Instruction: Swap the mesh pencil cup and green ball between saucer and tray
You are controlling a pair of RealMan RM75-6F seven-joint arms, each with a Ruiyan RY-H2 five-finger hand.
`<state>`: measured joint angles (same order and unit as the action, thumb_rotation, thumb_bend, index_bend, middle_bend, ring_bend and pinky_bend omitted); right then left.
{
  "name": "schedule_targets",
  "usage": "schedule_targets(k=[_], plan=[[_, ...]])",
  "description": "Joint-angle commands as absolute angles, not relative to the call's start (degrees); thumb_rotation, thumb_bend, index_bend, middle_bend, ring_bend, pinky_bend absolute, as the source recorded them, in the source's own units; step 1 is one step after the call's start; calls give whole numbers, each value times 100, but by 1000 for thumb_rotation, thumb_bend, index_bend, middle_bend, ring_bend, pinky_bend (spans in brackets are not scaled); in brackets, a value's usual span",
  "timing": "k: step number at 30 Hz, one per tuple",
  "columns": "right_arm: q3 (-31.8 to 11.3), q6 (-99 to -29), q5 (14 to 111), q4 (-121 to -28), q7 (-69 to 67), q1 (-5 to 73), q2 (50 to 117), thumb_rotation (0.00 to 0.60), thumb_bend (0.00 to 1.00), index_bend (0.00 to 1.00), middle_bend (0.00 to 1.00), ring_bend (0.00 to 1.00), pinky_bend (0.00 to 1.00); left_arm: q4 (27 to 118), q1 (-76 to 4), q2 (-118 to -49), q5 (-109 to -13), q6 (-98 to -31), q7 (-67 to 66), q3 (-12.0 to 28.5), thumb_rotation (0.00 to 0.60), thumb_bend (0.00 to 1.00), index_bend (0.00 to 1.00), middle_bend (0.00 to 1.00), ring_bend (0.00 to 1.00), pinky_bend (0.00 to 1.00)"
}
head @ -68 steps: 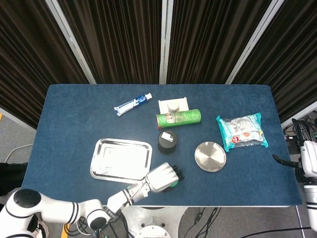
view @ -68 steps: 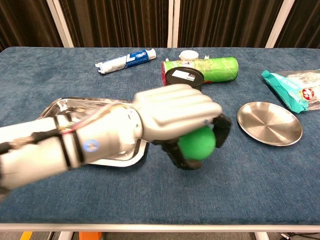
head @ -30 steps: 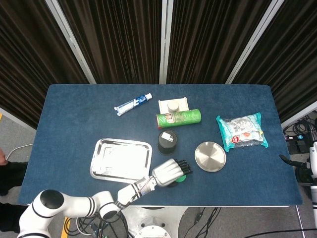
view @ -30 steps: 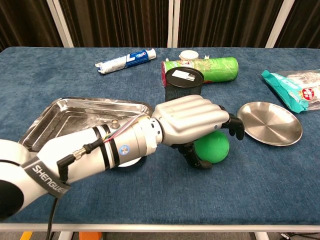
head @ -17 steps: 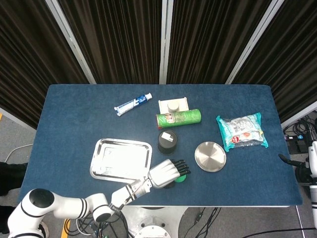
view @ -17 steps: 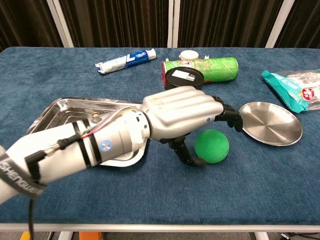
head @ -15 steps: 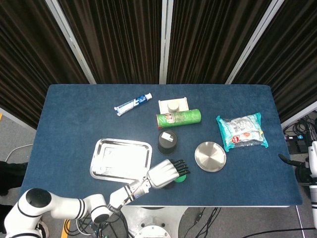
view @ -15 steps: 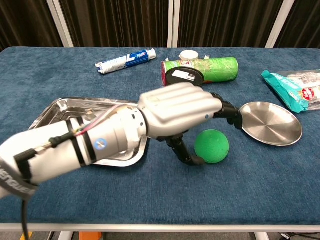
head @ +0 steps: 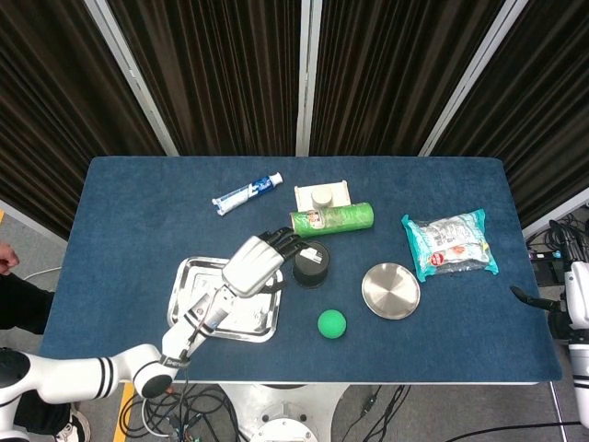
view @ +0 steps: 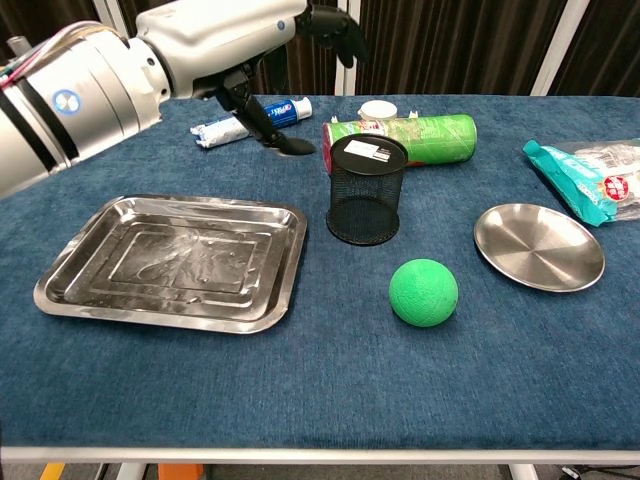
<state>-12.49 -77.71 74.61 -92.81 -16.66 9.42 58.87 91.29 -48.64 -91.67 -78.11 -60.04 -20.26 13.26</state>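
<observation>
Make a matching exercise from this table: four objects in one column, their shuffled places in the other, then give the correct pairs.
Objects
1. round green ball
2. black mesh pencil cup
3. rectangular shiny steel tray
4. round steel saucer

Places
A. left part of the table, holding nothing
B. on the blue cloth, between tray and saucer, near the front edge
C. right of the ball, in front of the teal snack bag, holding nothing
D. upright, just in front of the lying green canister

Pairs: 1-B, 2-D, 3-A, 4-C

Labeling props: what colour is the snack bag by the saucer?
Teal with white panels; the snack bag shows best in the head view.
</observation>
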Motion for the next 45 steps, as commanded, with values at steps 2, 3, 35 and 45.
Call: schedule_targets(k=[2,3,35,45], plan=[[-1242,-7726,7447,-9302,-1620,969,5906,600,0,1,79,0,241,8957,-5152,-9020,-7119,-5161,-1895,1467,600,69,156,157,100,380],[-1238,-7713,7444,-9300,-1616,974,5913,600,0,1,79,0,241,8871,-5212,-9073,-7059,-5082,-1882,1483,600,66,152,154,97,374],[-1173,-7408,7339,-9035,-1688,1064,6010,600,0,1,76,0,257,7069,-6433,-9852,-7064,-3884,-1041,1440,600,65,160,136,62,319],[-1174,-7395,7334,-8987,-1735,1067,6042,600,0,1,75,0,266,6790,-6553,-10030,-7121,-3856,-976,1342,600,104,308,255,183,480]])
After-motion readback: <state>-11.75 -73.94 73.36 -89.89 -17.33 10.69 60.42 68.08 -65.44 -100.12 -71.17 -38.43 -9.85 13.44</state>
